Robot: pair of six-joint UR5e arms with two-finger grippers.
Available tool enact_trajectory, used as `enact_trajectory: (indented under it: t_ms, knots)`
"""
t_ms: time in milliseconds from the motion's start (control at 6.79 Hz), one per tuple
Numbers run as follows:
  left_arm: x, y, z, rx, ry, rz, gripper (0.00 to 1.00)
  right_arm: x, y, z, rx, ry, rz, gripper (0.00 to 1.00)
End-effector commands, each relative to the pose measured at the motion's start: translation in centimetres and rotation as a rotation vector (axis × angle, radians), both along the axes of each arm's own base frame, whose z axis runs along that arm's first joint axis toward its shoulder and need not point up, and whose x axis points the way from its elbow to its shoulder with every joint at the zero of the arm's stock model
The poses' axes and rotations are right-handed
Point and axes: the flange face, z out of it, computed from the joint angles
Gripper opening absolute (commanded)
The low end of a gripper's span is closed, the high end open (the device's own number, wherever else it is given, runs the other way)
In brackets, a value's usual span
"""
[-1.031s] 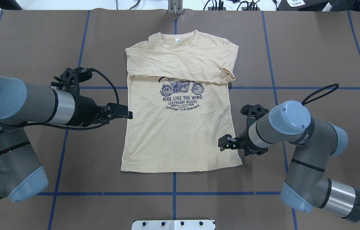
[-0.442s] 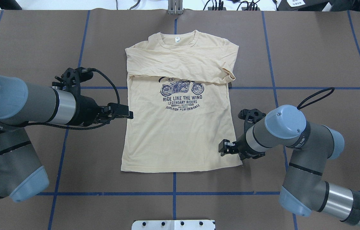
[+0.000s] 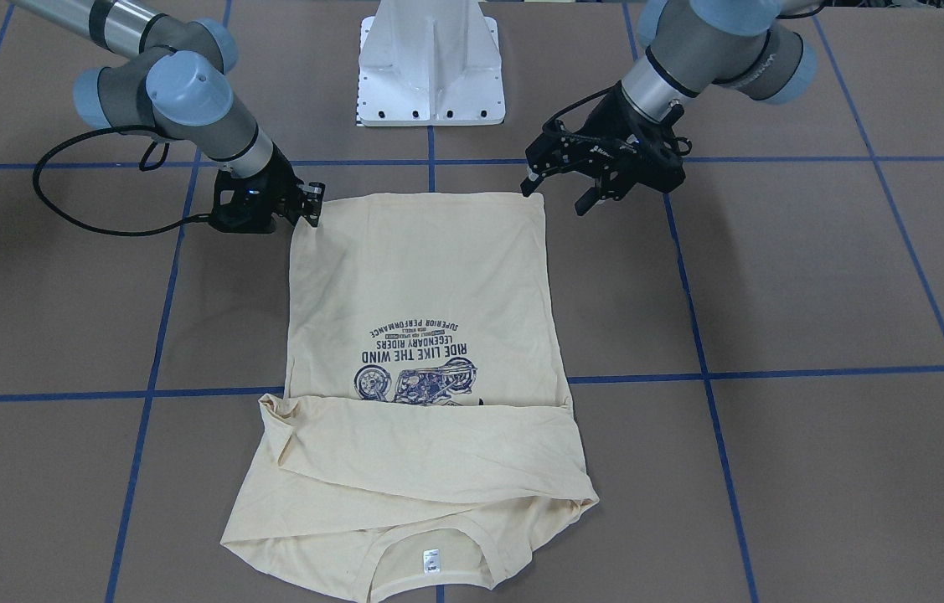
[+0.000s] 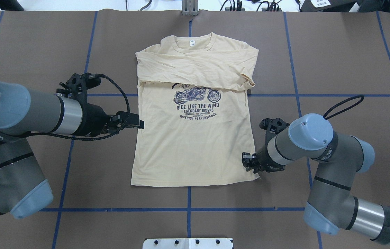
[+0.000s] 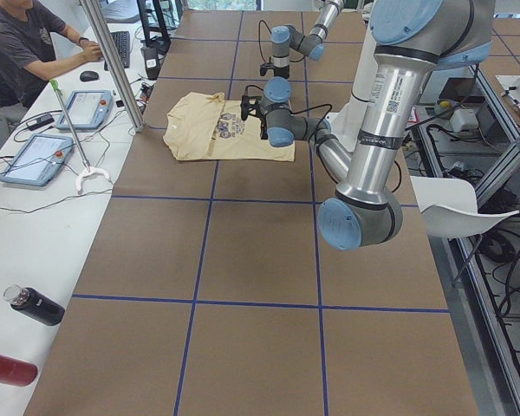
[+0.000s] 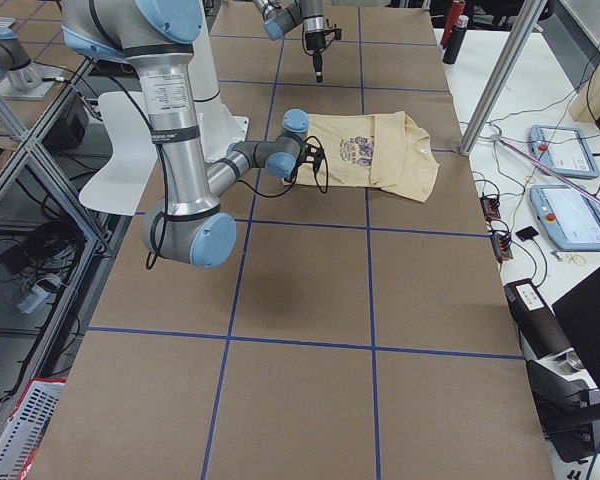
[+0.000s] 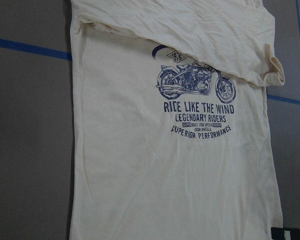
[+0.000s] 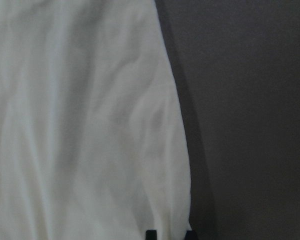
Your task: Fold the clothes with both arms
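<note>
Brown bench (image 4: 336,52), shirt (image 4: 195,148) flat; my right claw (image 4: 247,162) has slid to the near right hem corner, grip I cannot tell; the hem lift waits on my left claw (image 4: 141,123), hovering wide.

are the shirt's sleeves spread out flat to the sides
No, both sleeves lie folded across the chest of the T-shirt, just above the motorcycle print.

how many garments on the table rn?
1. A cream T-shirt lies flat in the middle of the table, print up, sleeves folded across the chest, between the left gripper and right gripper. Anything under it would be hidden.
</note>
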Motion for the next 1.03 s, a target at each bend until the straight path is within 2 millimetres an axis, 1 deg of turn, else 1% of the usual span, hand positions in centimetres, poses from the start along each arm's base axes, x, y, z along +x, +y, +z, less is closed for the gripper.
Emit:
enact_trajectory:
  t_ms: [0, 147, 295, 884]
  knots:
    - [0.04, -0.03, 0.02, 0.000, -0.001, 0.000, 0.99, 0.25, 0.00, 0.28, -0.004, 0.003, -0.001, 0.34]
    - [0.00, 0.00, -0.05, 0.001, 0.001, 0.000, 0.99, 0.31, 0.03, 0.46, -0.007, 0.006, -0.001, 0.36]
    - [0.00, 0.00, -0.05, -0.001, 0.001, 0.000, 0.99, 0.39, 0.07, 0.59, -0.008, 0.008, -0.001, 0.41]
    - [-0.04, 0.02, -0.12, 0.000, 0.002, 0.000, 0.99, 0.63, 0.10, 0.95, -0.012, 0.017, 0.001, 0.41]
